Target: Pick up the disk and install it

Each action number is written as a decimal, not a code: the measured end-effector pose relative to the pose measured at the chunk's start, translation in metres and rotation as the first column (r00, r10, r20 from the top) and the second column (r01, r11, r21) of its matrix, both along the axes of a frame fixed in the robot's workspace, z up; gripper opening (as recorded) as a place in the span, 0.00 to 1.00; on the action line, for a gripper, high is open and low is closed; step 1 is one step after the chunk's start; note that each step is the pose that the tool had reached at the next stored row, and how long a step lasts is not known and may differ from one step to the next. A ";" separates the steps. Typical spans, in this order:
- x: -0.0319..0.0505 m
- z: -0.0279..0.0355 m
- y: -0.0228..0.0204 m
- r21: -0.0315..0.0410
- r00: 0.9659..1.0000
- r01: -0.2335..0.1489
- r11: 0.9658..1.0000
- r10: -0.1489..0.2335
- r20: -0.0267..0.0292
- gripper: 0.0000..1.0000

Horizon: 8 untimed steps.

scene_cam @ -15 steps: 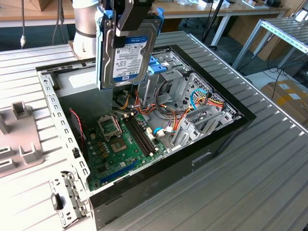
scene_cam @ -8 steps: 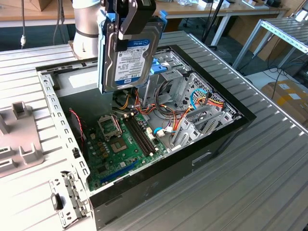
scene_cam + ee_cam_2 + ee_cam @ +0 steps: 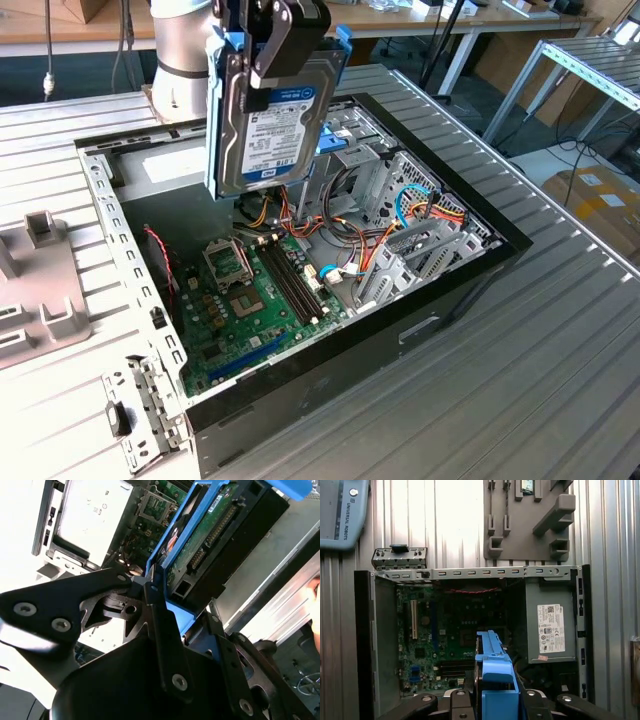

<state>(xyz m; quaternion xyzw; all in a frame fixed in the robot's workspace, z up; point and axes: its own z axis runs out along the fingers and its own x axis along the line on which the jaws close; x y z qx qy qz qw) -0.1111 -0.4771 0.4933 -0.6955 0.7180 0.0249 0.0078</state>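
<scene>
The disk [image 3: 268, 120] hangs upright above the open computer case [image 3: 450, 290], label side facing the exterior view, with blue rails along its edges. My gripper [image 3: 277, 45] is shut on its upper end, black fingers pressing both faces. In the second wrist view the disk [image 3: 210, 527] shows its green circuit-board side and blue rail, clamped at the gripper [image 3: 156, 592]. In the first wrist view the blue rail of the disk [image 3: 492, 672] rises between the gripper's fingers [image 3: 462, 705], over the case interior. The metal drive cage [image 3: 400, 195] stands just to the exterior view's right of the disk.
Inside the case lie the green motherboard [image 3: 250, 290], bundles of coloured cables [image 3: 350, 245] and a silver power supply [image 3: 552, 630]. A grey fixture plate [image 3: 40, 300] sits on the ribbed metal table [image 3: 520, 400] at the exterior view's left. The arm's base [image 3: 180, 55] stands behind the case.
</scene>
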 end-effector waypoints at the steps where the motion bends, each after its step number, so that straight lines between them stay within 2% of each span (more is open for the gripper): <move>1: 0.0000 -0.0001 -0.0010 0.000 1.000 0.000 1.000 0.000 0.000 0.37; 8: 0.0000 -0.0002 -0.0090 0.000 1.000 0.000 1.000 0.000 0.000 0.37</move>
